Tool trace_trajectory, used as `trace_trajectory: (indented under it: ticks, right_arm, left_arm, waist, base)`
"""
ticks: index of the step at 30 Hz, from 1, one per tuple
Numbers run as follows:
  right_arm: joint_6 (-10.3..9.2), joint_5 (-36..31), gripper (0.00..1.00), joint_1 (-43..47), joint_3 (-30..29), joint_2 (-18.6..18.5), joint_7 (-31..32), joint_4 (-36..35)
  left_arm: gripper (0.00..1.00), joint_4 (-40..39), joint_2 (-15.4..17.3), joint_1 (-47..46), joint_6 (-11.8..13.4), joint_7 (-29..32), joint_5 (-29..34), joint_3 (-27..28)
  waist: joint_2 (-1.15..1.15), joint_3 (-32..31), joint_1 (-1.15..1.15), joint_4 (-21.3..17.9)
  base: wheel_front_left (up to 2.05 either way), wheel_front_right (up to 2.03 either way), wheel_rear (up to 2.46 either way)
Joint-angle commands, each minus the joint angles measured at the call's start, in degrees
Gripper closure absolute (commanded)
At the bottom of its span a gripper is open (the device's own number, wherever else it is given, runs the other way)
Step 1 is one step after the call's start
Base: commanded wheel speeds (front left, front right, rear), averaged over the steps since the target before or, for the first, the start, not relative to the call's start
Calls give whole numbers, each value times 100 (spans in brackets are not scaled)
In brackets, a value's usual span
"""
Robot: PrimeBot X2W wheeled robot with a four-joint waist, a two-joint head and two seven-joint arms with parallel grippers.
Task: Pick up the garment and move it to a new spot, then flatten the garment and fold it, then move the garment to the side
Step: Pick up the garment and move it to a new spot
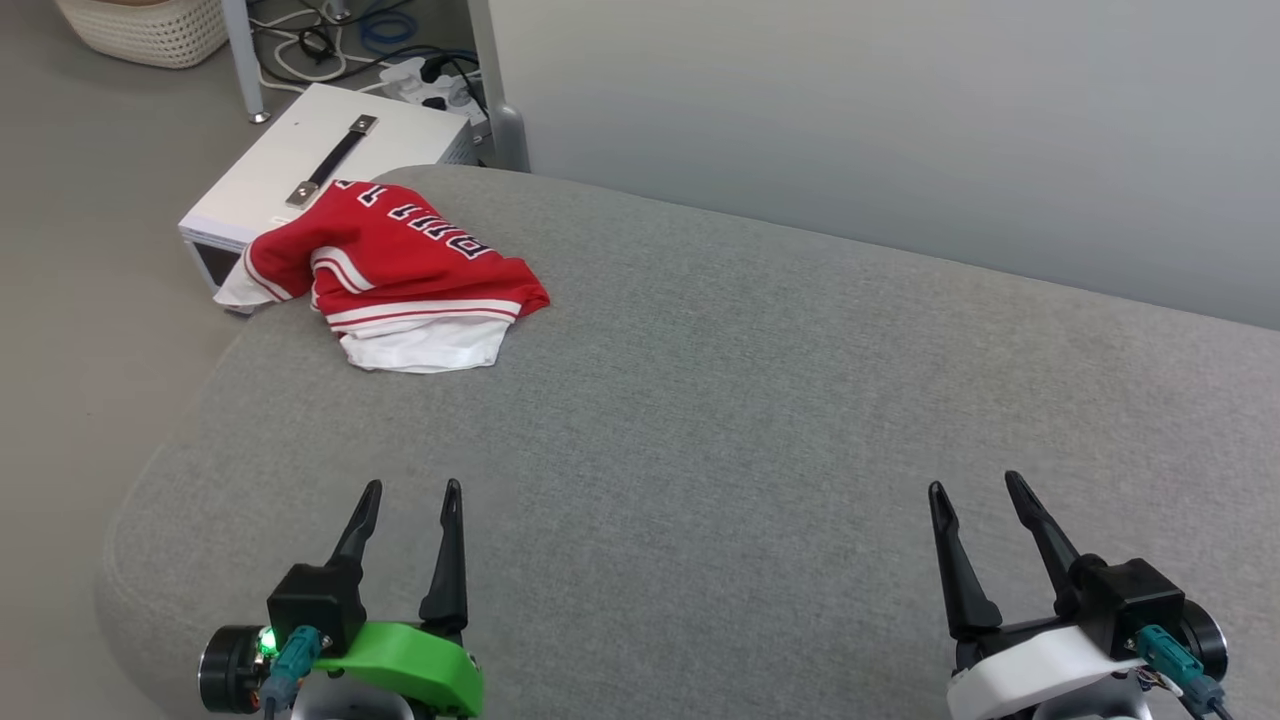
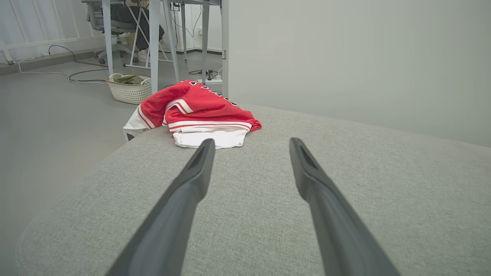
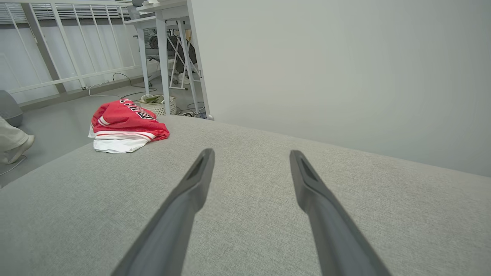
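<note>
The garment (image 1: 390, 265) lies in a crumpled heap at the far left corner of the grey cushion (image 1: 760, 420). It is red on top with part of the black lettering showing, and a white sleeve is tucked under its near edge. Its left end droops over the cushion's rim toward a white box (image 1: 320, 150) on the floor. The heap looks wider across than it is deep, so its long axis runs roughly crosswise to the robot.

Both hands hover low over the near edge of the cushion, well apart from the garment, with their fingers spread wide and nothing between them. The left hand (image 1: 413, 487) points almost straight at the heap; in its wrist view the garment (image 2: 199, 109) sits just above and left of its fingertips (image 2: 209, 147). The right hand (image 1: 975, 482) is much farther away, and from there the garment (image 3: 126, 122) lies far off to the left.

The pick-up has not yet begun. The left arm is probably the one to reach, forward and slightly left.
</note>
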Motion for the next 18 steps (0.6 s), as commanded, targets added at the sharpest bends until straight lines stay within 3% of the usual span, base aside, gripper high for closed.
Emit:
trace_trajectory:
  ticks: [1,11,18]
  right_arm:
    - [-4,47,0,50,32,10,-69,27]
    - [-4,98,0,52,85,12,-185,59]
    - [-4,82,0,19,94,12,-203,69]
  left_arm:
    - [0,33,-24,105,-31,-56,-65,-11]
    - [0,64,-26,122,-76,-174,-139,-47]
    - [0,18,-26,109,-50,-192,-177,-26]
  waist:
    - [0,-25,0,174]
    - [0,12,0,485]
    - [0,110,0,459]
  base:
    - [0,0,0]
    - [0,0,0]
    - [0,0,0]
